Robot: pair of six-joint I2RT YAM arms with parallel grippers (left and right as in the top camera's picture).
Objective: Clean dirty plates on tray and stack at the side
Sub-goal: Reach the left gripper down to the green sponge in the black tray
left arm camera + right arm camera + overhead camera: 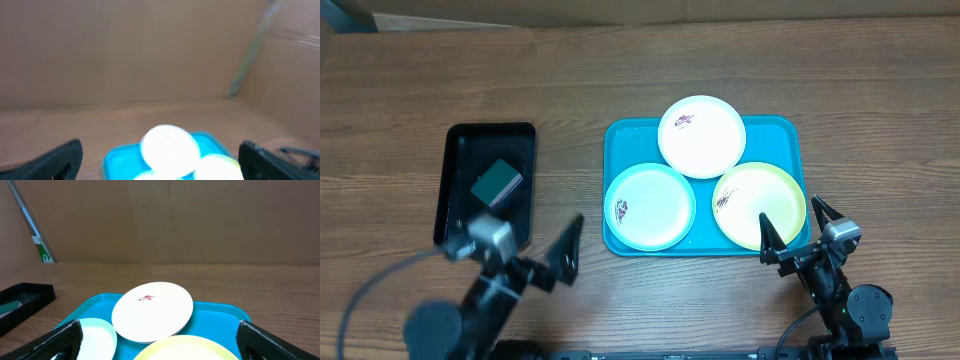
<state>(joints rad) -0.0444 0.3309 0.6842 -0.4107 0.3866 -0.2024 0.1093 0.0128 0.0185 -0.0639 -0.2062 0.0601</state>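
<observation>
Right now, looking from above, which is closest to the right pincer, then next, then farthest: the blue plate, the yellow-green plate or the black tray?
1. The yellow-green plate, right at the right pincer.
2. The blue plate, on the left side of the turquoise tray.
3. The black tray, far off on the left.

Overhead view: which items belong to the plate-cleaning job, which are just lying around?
Job: white plate, pale blue plate, yellow-green plate, all smeared, on the turquoise tray.
Lying about: black tray, dark green block in it (maybe a sponge, so possibly needed).
</observation>
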